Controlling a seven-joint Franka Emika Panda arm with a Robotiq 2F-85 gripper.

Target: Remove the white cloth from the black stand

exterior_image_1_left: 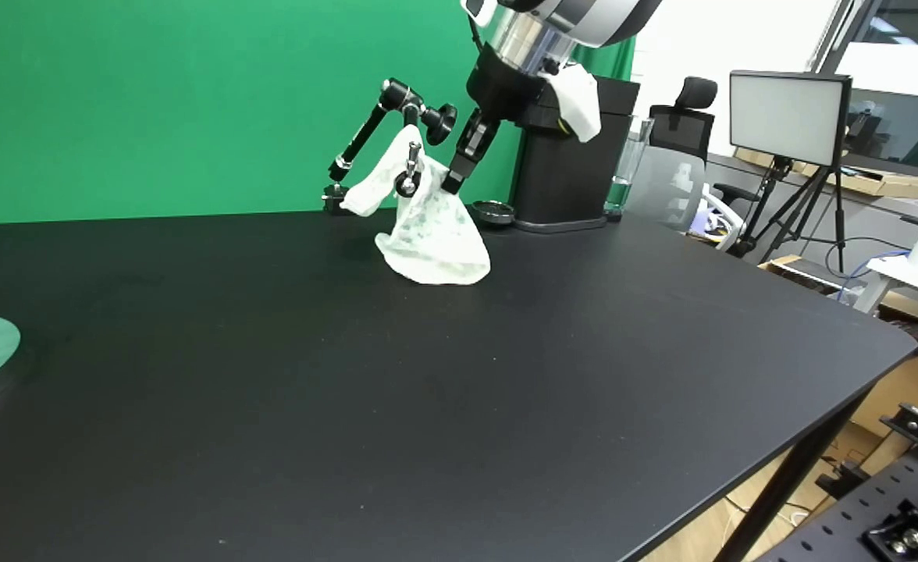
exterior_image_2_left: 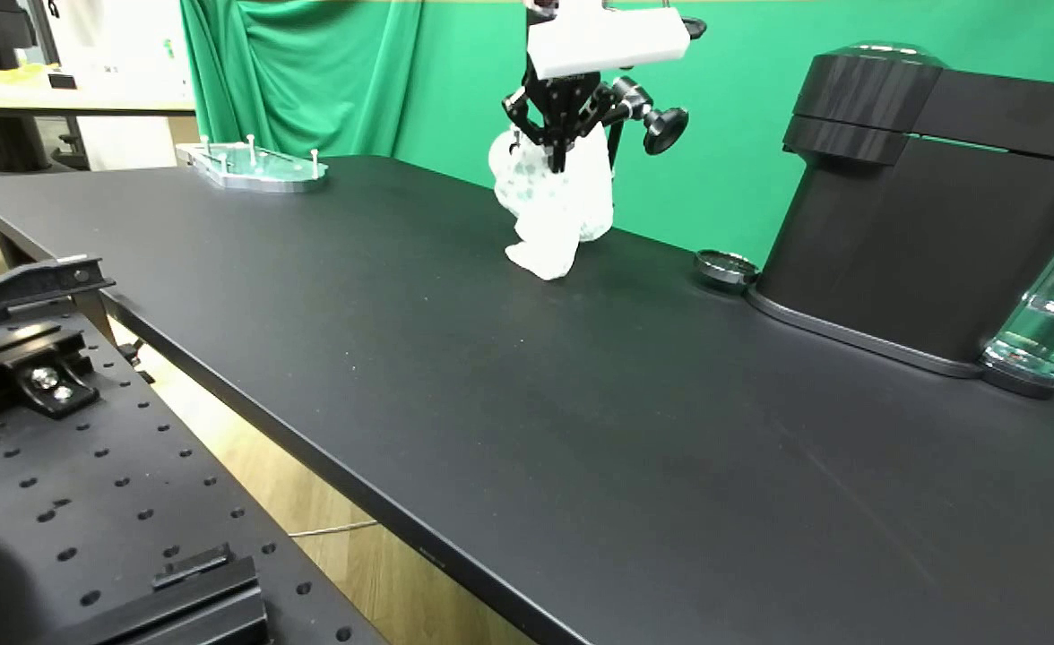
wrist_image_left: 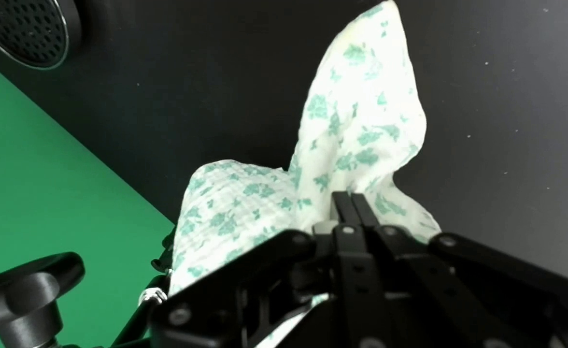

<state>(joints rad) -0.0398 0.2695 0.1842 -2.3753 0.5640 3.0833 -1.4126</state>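
Cloth (exterior_image_1_left: 434, 226), white with a green leaf print, is being pinched in the fully closed black two-fingered hand (wrist_image_left: 350, 195), while its upper part is being carried by the black jointed metal stand (exterior_image_1_left: 399, 95) just beside, the loose end hanging below the hand.

- White cloth (exterior_image_1_left: 434, 254) is filling the space around my gripper (wrist_image_left: 349, 195), bunching against the fingertips (wrist_image_left: 343, 207).
- The black stand (exterior_image_1_left: 363, 139) is rising close by, its knob (exterior_image_2_left: 666, 132) jutting into the way.
- In both exterior views, a black machine (exterior_image_2_left: 885, 242) is standing right of me, a round dish (exterior_image_2_left: 726, 269) sitting at its base.
- A green backdrop (exterior_image_1_left: 154, 109) is closing off the rear.
- Wide tabletop (exterior_image_1_left: 396, 406) is stretching free in front, toward both exterior cameras.
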